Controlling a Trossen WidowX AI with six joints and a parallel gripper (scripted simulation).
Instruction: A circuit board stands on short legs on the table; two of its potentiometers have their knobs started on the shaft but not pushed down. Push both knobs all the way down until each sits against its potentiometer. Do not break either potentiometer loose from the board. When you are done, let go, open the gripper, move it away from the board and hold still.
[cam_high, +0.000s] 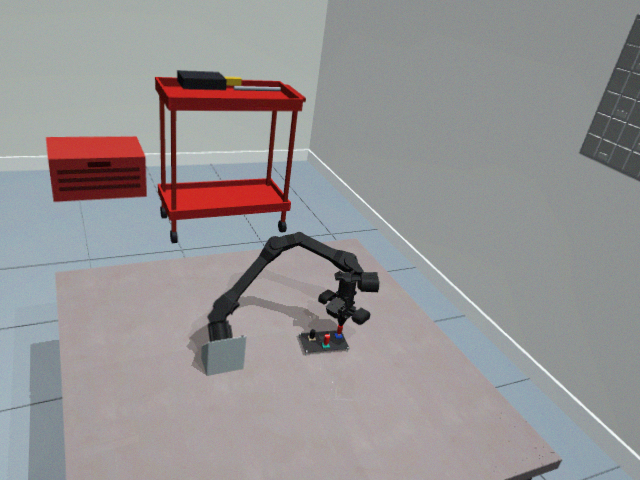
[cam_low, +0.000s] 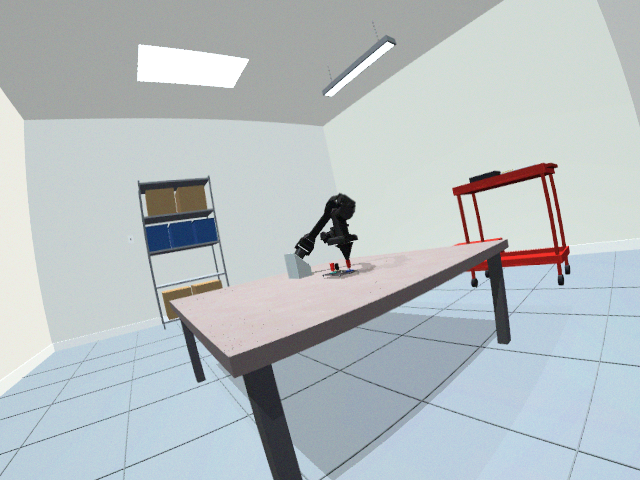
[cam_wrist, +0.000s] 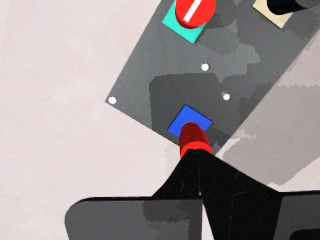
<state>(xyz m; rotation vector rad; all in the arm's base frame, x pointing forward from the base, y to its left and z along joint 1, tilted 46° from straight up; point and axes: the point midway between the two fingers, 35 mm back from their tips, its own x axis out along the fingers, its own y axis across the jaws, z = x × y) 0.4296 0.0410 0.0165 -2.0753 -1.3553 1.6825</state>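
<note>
The dark circuit board (cam_high: 319, 349) (cam_wrist: 135, 85) stands low on the table. A red knob (cam_high: 339, 329) (cam_low: 348, 264) (cam_wrist: 194, 137) is over the blue potentiometer (cam_high: 339, 336) (cam_wrist: 186, 117) at one end. My gripper (cam_high: 340, 323) (cam_low: 347, 258) (cam_wrist: 194, 156) is shut, its tips together at the top of this knob, with nothing between them. Another red knob (cam_high: 326, 338) (cam_low: 332, 266) (cam_wrist: 202, 9), with a white line, is on the teal potentiometer (cam_high: 325, 345) (cam_wrist: 192, 33). Whether a gap remains under either red knob is hard to tell.
A black knob (cam_high: 312, 333) (cam_low: 336, 266) (cam_wrist: 282, 6) is on the beige potentiometer (cam_high: 311, 339) (cam_wrist: 278, 19) at the board's other end. White pins (cam_wrist: 205, 67) (cam_wrist: 226, 97) stand up between the potentiometers. The arm's grey base block (cam_high: 225, 356) (cam_low: 297, 267) is beside the board.
</note>
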